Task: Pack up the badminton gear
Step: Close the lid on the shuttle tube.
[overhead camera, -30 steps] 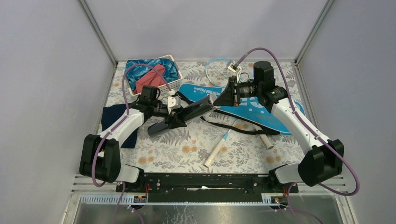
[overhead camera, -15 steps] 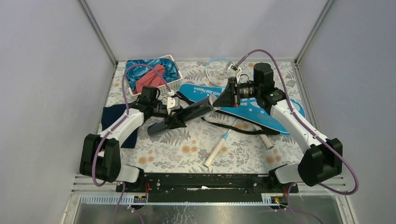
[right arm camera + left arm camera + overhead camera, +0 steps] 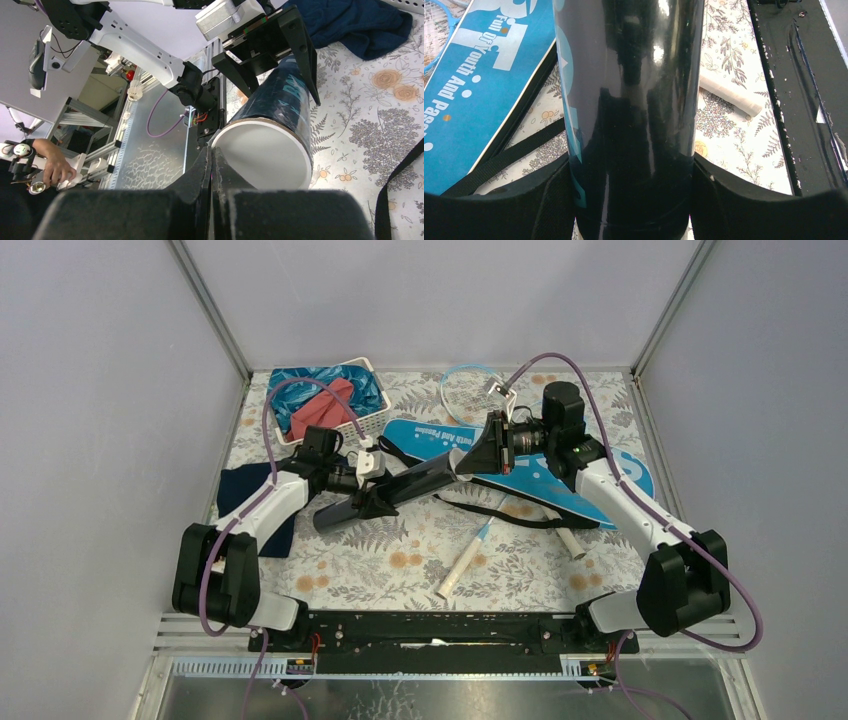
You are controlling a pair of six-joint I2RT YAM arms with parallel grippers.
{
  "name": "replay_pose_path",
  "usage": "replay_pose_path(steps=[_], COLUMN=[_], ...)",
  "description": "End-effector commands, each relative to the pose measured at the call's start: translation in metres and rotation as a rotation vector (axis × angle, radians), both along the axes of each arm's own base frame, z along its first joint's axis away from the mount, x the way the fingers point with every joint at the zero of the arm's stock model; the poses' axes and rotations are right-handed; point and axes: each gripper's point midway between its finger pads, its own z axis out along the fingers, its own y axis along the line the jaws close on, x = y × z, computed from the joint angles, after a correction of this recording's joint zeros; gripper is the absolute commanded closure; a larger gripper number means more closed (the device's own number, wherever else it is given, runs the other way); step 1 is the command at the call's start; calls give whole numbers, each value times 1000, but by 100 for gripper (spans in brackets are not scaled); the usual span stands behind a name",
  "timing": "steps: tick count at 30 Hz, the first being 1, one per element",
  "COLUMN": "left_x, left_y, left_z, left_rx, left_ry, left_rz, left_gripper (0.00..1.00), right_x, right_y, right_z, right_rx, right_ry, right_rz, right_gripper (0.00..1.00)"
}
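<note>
Two holds: we have the long black tube (image 3: 420, 477) slanted between both arms, over the table's middle and just beside the blue bag (image 3: 430, 435). Its lower end is near the tabletop, but we cannot tell if it touches.
Left gripper (image 3: 372, 495): clamped across the tube's body, with one finger on each side in the wrist view.
Right gripper (image 3: 470, 455): at the tube's raised end, with its fingers drawn nearly together by the rim of the white end (image 3: 260, 155). We cannot tell whether they nip that rim or only meet beside it.
Slip risk: the tube wall is glossy, so we judge it could slide or turn within the left clamp if the right arm pushes or pulls along it.
Twist risk: if the arms move out of step, we could wrench the tube or lever it free of one hold.
Snag risk: the bag's black strap (image 3: 510, 515) lies under the tube's path and could catch its lower end.
Knock risk: a racket handle (image 3: 455, 575) lies near on the table, and a dropped tube could strike it.
Shuttlecocks: we see none in these views.
</note>
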Motion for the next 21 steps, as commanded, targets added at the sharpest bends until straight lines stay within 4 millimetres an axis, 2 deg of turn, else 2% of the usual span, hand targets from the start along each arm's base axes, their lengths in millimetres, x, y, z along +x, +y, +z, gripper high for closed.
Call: replay_pose_path(steps=[1,7,21], left_x=[-7,-12,-10], left_y=[-9,-9,-10], left_z=[18,17,15], left_rx=[-86,-93,-88], left_ry=[-62,-68,-64], left_rz=[-93,-121,-128], left_gripper=[100,100,100], right_x=[6,8,-9], right_y=[2,2,1], right_z=[-5,-10,6], right_rx=[15,12,111], right_ry=[-27,-23,-12], right_rz=[1,2,51], right_gripper=[100,100,100])
